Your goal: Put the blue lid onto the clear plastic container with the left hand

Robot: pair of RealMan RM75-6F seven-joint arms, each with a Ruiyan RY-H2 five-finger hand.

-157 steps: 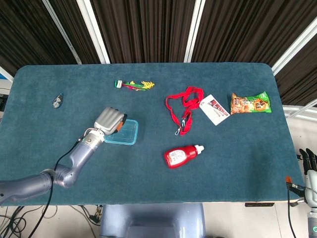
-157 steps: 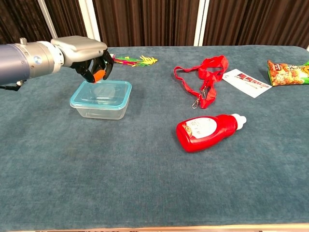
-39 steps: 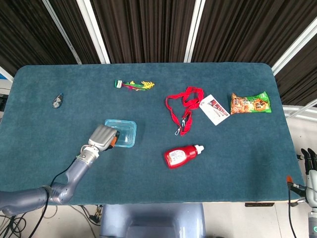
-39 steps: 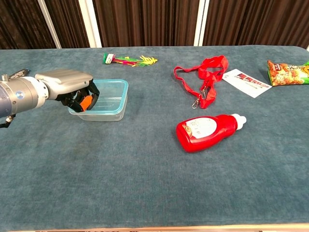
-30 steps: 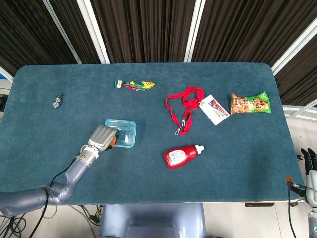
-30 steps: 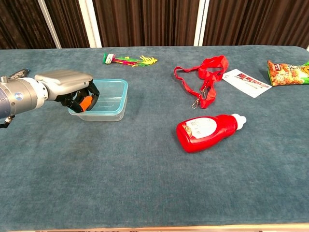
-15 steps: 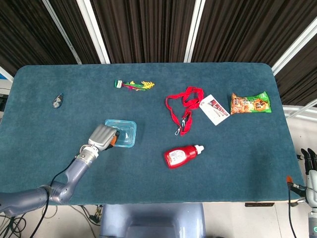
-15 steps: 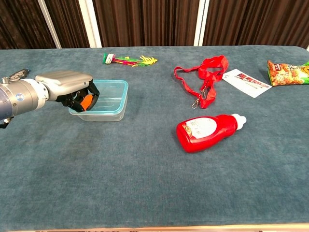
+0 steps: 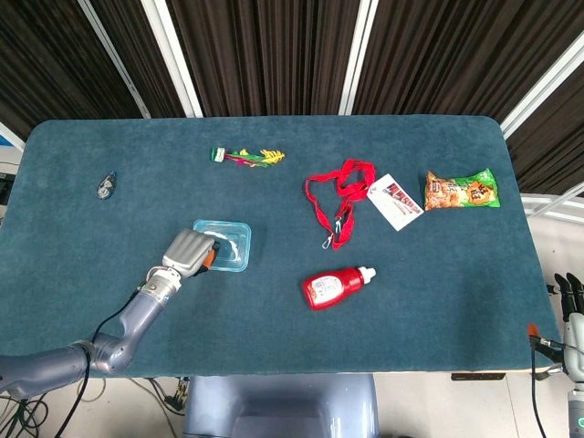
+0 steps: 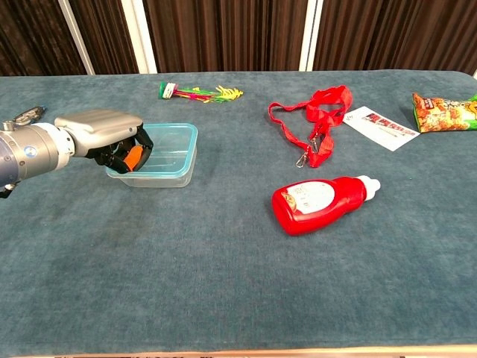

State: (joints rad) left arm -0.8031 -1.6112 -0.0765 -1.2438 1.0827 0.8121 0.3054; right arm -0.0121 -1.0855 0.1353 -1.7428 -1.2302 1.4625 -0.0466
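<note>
Your left robot hand (image 10: pixel 112 138) hangs at the near-left corner of the clear plastic container (image 10: pixel 160 155), fingers curled down against its rim; whether they grip the rim or merely rest there cannot be told from either view. The blue lid (image 9: pixel 228 244) appears to sit already on top of the container, its blue edge running all round the rim, though how firmly it is seated cannot be seen. Judged from that, you are at the closing step: pressing the lid home or letting go. Your next move calls for a light downward push at the corner nearest you, then lifting the fingers straight up so the container does not slide on the desk (image 10: pixel 223 283). Your right robot hand (image 9: pixel 569 301) waits far off the desk's right edge, well away from the container, fingers apart and holding nothing.
</note>
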